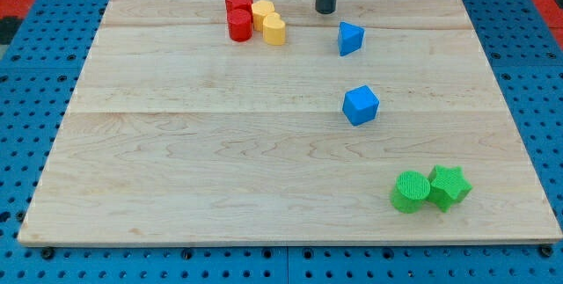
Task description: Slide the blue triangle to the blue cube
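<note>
The blue triangle (350, 38) lies near the top of the wooden board (202, 161), right of centre. The blue cube (361, 105) sits below it, a short gap apart. My tip (326, 10) is the lower end of the dark rod at the view's top. It stands just above and to the left of the blue triangle, not touching it.
A red star (237, 3), a red cylinder (239, 26), a yellow block (262, 12) and a yellow heart (274, 30) cluster at the top left of centre. A green cylinder (410, 191) and a green star (449, 185) sit at the bottom right.
</note>
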